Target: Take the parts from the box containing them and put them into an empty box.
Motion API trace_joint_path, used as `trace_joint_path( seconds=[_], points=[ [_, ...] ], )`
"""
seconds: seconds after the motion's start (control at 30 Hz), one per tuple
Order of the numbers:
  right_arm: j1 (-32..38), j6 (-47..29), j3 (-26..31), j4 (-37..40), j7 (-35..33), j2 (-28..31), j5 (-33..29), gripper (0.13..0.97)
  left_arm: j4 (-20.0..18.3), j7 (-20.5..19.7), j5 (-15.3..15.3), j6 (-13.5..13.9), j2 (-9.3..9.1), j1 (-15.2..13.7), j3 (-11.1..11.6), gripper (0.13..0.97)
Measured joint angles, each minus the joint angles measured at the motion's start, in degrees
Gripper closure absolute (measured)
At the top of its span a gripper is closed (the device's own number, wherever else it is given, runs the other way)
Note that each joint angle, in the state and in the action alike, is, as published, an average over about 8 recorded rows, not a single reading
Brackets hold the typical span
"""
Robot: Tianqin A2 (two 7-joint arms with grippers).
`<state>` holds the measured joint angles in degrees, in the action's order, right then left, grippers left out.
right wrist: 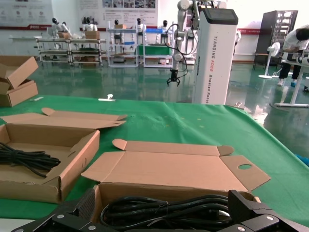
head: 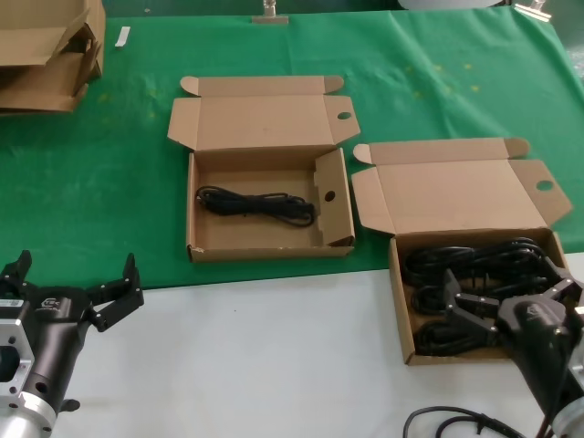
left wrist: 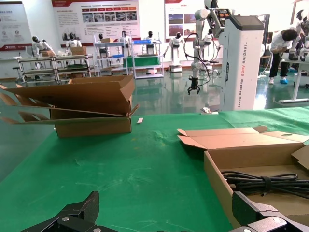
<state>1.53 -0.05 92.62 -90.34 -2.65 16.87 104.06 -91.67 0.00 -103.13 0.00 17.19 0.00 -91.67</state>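
Head view, landmark: box with holed flap [head: 270, 203] on green cloth [head: 100, 182], lid flung back, one cable bundle [head: 258, 204] lying inside.
Head view, source box [head: 470, 283]: right of the landmark box and nearer the robot, lid open, packed with black cables [head: 474, 265].
Head view, right gripper [head: 511, 306]: over the source box, fingers spread, holding nothing.
Head view, left gripper [head: 64, 292]: left of the landmark box and nearer the robot, over the green cloth's near edge, claw spread, empty.
Head view, clutter: open, stacked cartons [head: 46, 50] far left of the landmark box; loose robot cable [head: 456, 422] near the right arm.
Left wrist view: fingertips [left wrist: 87, 208] apart; landmark box [left wrist: 227, 169] with bundle [left wrist: 268, 181]; cartons [left wrist: 82, 106] beyond.
Right wrist view: fingertips [right wrist: 246, 205] apart above cables [right wrist: 164, 210]; source lid [right wrist: 174, 166] behind them; landmark box [right wrist: 53, 150] alongside.
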Motion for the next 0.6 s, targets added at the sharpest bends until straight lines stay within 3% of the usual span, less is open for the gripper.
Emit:
trace_joint_path(
  seconds=[0.6],
  points=[
    [0.00,0.00,0.00,0.00,0.00,0.00,0.00,0.129,0.00,0.00,0.00,0.00,0.00,0.00,0.00,0.132]
  ],
)
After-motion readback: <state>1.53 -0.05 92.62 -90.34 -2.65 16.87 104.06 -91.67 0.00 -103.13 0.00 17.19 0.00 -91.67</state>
